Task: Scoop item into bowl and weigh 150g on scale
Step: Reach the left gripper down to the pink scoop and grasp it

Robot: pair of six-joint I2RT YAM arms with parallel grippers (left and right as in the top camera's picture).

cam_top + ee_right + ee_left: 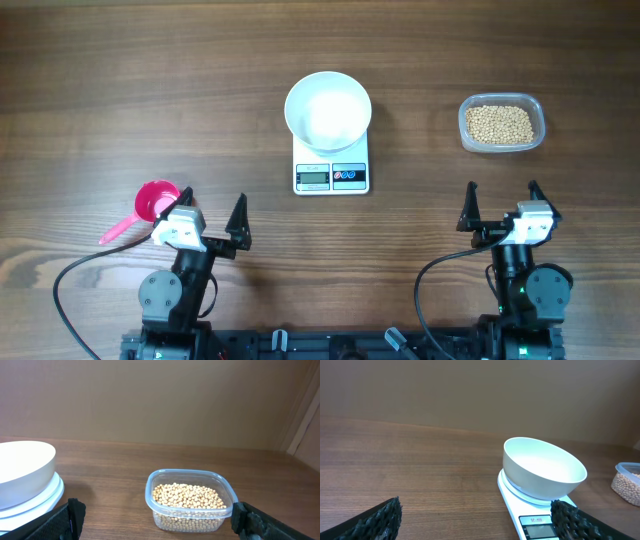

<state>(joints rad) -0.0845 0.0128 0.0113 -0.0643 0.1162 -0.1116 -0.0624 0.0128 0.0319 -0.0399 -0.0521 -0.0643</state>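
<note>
Wood-grain table (120,90), glossy bowl (328,108), clr plastic container (502,97) w/ smooth beans (500,124).

light: bright, even | shadows: soft | focus: sharp | glare: bowl (328,108) washed white

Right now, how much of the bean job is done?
Done: the white bowl sits on the scale. In hand: nothing, the left gripper and right gripper are both open and empty. Left: everything else. The bowl looks empty, the beans are all in the clear container, and the pink scoop lies on the table, not picked up.
</note>
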